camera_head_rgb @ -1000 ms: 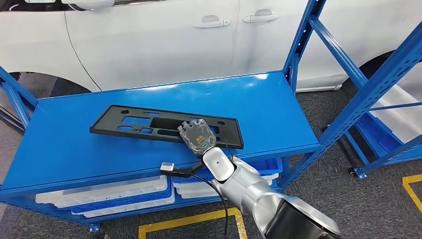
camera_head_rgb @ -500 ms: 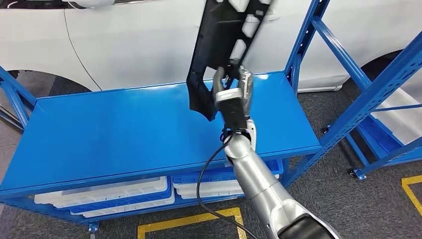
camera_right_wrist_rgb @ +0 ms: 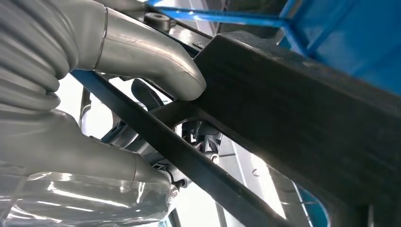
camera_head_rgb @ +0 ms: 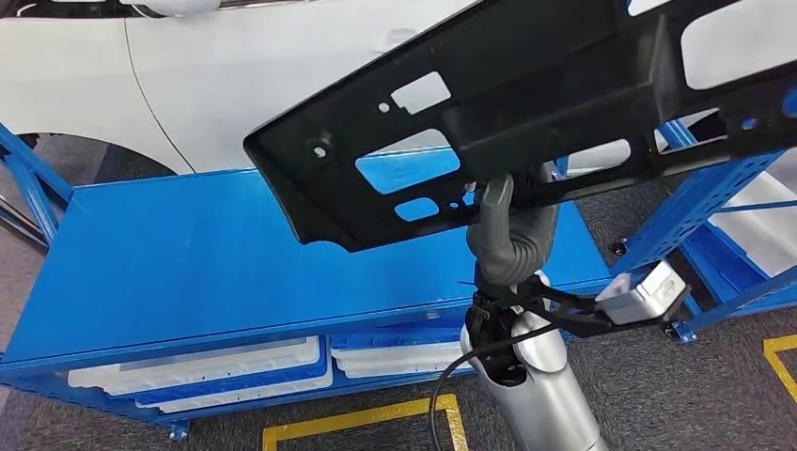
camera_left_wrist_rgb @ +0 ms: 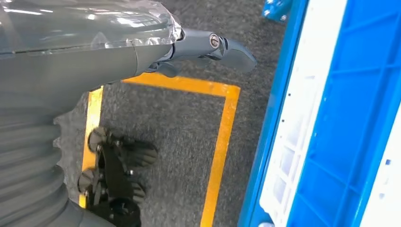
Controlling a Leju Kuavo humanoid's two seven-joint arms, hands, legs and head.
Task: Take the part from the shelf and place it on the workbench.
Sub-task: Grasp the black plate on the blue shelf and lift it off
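White car bodywork (camera_head_rgb: 282, 75) fills the far background behind my blue shelf (camera_head_rgb: 188, 263), whose top deck lies bare. Below it, on the lower level, I see white trays (camera_head_rgb: 207, 365) nested in blue ones; what they contain I cannot tell. My right hand (camera_head_rgb: 512, 235) grips the long black part (camera_head_rgb: 526, 103) from underneath, holding it high, off the shelf, tilted up to the right. Right wrist view adds the thumb (camera_right_wrist_rgb: 156, 61) pressed against a black rib. My left hand (camera_left_wrist_rgb: 85, 52) hangs over grey carpet with yellow floor tape (camera_left_wrist_rgb: 222, 137); its fingers I cannot judge.
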